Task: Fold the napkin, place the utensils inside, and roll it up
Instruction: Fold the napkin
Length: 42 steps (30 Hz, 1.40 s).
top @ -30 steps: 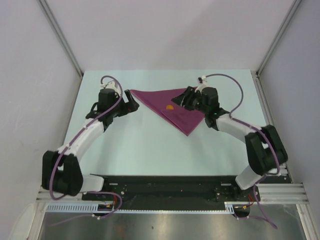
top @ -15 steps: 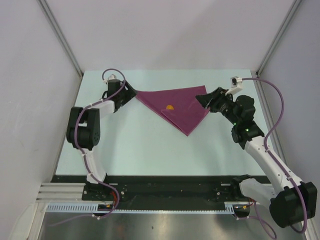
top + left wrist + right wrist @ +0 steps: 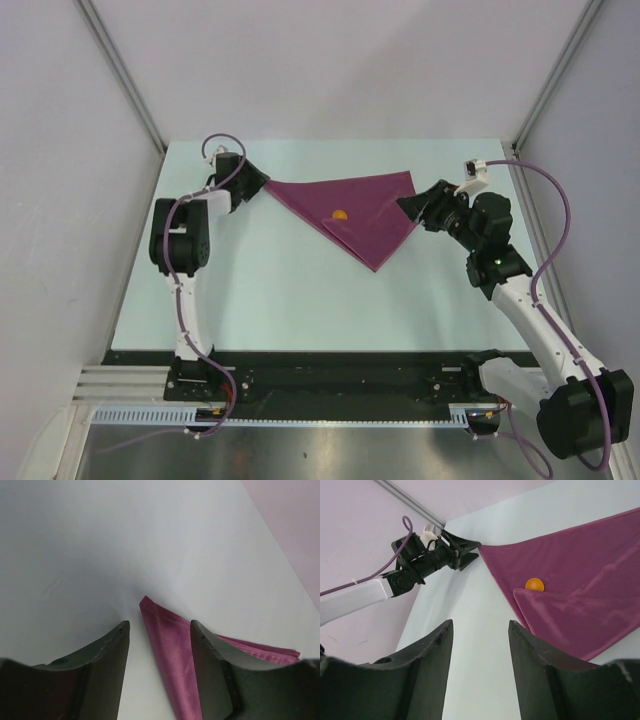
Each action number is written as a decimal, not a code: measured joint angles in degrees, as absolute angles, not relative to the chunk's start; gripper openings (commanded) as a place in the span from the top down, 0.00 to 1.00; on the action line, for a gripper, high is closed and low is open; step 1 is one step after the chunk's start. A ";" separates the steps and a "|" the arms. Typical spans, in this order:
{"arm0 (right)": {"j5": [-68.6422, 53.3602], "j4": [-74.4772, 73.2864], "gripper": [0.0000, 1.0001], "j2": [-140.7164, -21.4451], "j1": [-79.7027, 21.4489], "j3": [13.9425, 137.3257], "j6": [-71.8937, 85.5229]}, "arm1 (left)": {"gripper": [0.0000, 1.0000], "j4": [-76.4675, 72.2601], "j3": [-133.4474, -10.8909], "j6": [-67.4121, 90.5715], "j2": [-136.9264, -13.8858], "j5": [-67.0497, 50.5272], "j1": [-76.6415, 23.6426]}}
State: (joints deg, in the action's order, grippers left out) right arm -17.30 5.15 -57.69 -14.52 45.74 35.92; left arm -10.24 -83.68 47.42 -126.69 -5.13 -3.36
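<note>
Plain plum-purple fabric napkin [image 3: 365,200] lies folded into a triangle on the pale bench [image 3: 280,290], small orange utensil [image 3: 340,214] peeking from its fold, left end effector [image 3: 262,185] open astride its left corner, right end effector [image 3: 407,206] open beside the right corner.

There's the napkin [image 3: 350,205], plain plum-purple, lying flat on the far half of the tabletop [image 3: 280,295]. It is folded into a triangle, with its long edge along the far side and its point aimed at the near edge. A second layer lies over its lower right part, the fold edge crossing the middle. Of the utensil [image 3: 340,214], only a small rounded orange bit shows, right at that fold edge and left of centre.
</note>
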 measured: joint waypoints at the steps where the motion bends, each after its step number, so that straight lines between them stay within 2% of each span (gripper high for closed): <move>1: -17.30 4.89 0.46 -57.69 -14.46 45.74 35.92 | 0.45 -10.24 -84.14 47.75 -127.39 -5.26 -3.33; 8: -17.28 3.92 0.46 -57.67 -13.96 45.74 35.90 | 0.53 -11.62 -85.38 50.19 -129.40 -6.15 -3.11; 17: -17.28 3.64 0.46 -57.63 -13.58 45.17 35.92 | 0.66 -11.94 -85.41 52.53 -130.08 -6.31 -2.59; 18: -17.28 3.64 0.46 -57.60 -13.56 45.15 35.92 | 0.71 -11.94 -85.43 52.64 -130.15 -6.33 -2.55; 23: -17.28 3.64 0.46 -57.60 -13.45 45.06 35.92 | 0.77 -12.40 -85.62 52.97 -130.87 -7.22 -2.17; 31: -17.30 3.60 0.46 -57.52 -12.99 44.84 35.92 | 0.99 -12.78 -88.42 52.03 -133.34 -9.93 -1.56; 38: -17.28 2.76 0.46 -57.19 -12.71 44.84 35.90 | 1.00 -13.10 -89.78 48.05 -134.13 -13.67 -1.34; 42: -17.26 2.31 0.46 -57.01 -12.58 44.77 35.92 | 1.00 -18.04 -87.66 46.39 -133.84 -16.88 -1.30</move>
